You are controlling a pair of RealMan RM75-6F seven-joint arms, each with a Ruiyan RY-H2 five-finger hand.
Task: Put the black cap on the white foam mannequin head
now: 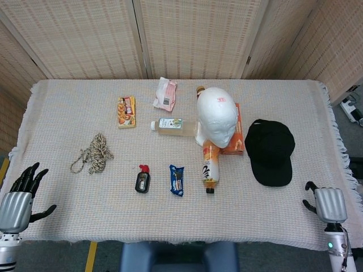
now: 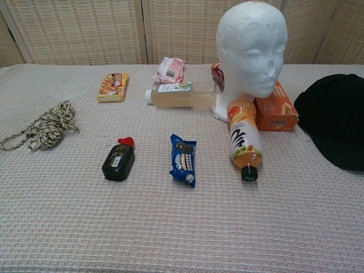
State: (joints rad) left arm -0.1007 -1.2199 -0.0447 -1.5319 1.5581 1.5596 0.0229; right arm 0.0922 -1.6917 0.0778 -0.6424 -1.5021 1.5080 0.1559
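I have nothing in hand yet. My right hand (image 1: 330, 204) sits at the near right edge of the counter (image 1: 68, 192), seen from above with its fingers tucked under so that only the back, a stub of thumb and a curled index finger show; they look curled in on nothing, though the palm side is hidden from me. My left hand (image 1: 17, 198) is at the near left corner, fingers spread and empty. Neither hand appears in the chest view.

The black cap (image 1: 269, 151) lies flat on the right part of the counter, crown toward the far side and brim pointing back toward me, so its long axis runs near to far. It is just ahead of my right hand and somewhat inward, toward the middle. The white foam mannequin head (image 1: 217, 116) stands upright just left of the cap, with an orange box (image 1: 235, 141) between them and an orange bottle (image 1: 210, 164) lying at its base.

The right hand is clearly the nearer one; the left is well apart, across the whole width of the counter. I judge the reach should go forward and slightly left to the brim end, then carry the cap leftward over the box.
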